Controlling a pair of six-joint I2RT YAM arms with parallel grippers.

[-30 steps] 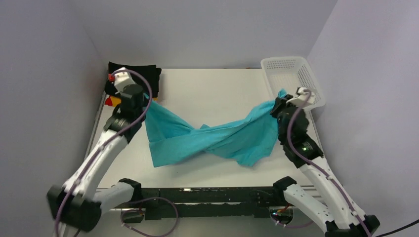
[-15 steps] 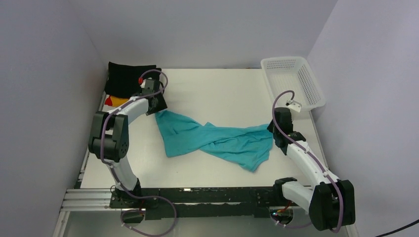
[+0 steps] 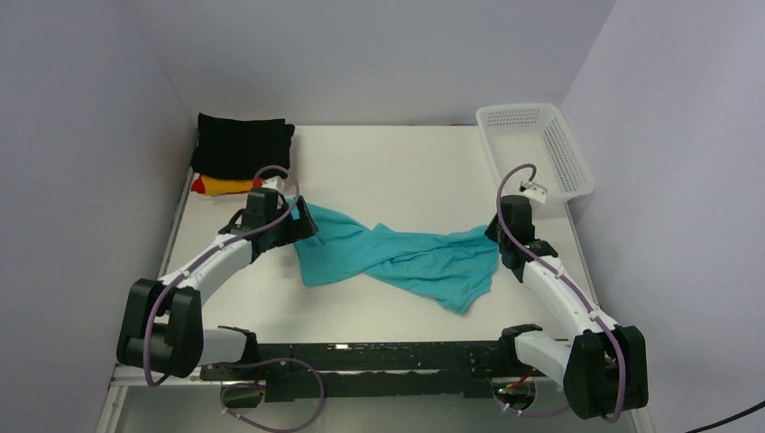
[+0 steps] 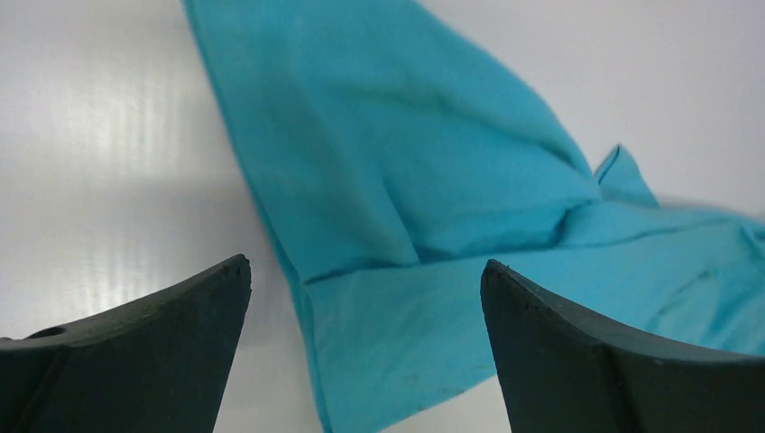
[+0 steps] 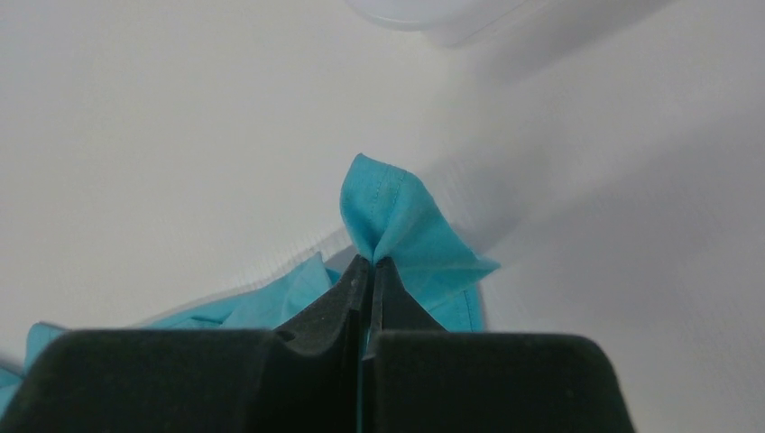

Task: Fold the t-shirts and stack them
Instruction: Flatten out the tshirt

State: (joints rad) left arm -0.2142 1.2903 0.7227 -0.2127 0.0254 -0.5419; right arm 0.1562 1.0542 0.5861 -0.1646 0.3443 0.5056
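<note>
- Plain teal cloth t-shirt lies mid-table on the white table. Its long axis runs left-right, from the left arm to the right arm.
- It is twisted and bunched at the middle. The left part is broad and flat, and one corner of the right part points toward the near edge.
- Left gripper: jaws spread wide, hovering over the shirt's left part with nothing between the fingers.
- Right gripper: fingers pressed together, pinching a hemmed corner at the shirt's right end. The corner stands up above the fingertips.
- Versus 1.0 s ago: the shirt was stretched in the air between both grippers, and now it is down on the table.
- Versus 0.5 s ago: the left gripper has come off the far-left corner and sits nearer and lower. The right gripper has barely moved. The shirt's left edge has spread slightly.
- Far left corner holds a stack with the folded black t-shirt on top. The yellow-orange one and the red one peek out beneath it.
- White plastic mesh basket sits at the far right corner, well apart from the teal shirt, which lies outside it.
</note>
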